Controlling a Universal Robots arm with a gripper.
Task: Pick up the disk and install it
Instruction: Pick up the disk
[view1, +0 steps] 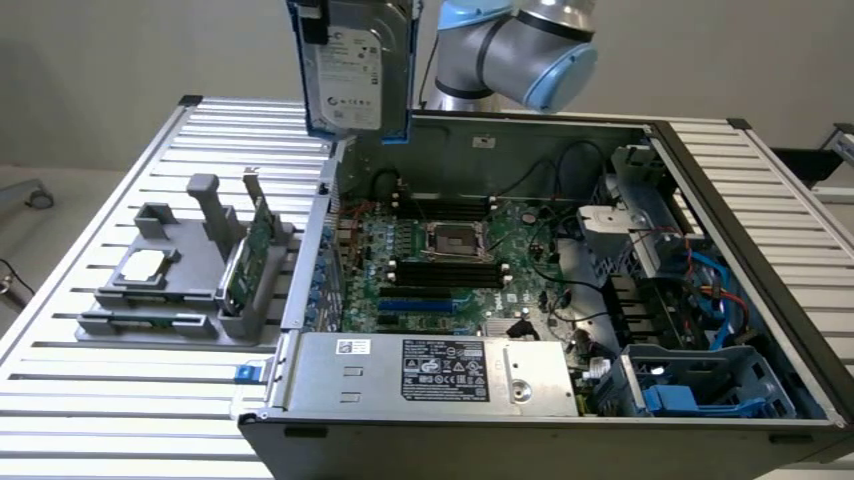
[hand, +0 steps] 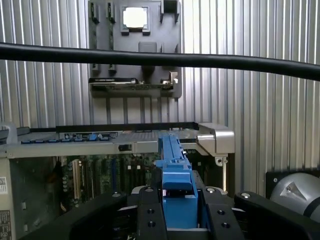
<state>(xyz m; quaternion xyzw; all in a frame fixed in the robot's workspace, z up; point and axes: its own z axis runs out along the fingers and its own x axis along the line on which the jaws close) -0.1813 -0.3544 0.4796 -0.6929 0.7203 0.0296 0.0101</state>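
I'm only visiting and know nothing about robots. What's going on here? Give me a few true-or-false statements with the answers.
1. The fingers grip the disk by its blue frame. True.
2. The disk already sits inside the computer case. False: it is held up in the air, near the case's far corner at the exterior view's left.
3. A green circuit card stands upright in the grey holder. True.
4. The grey holder sits inside the case. False: it rests on the slatted table beside the case.
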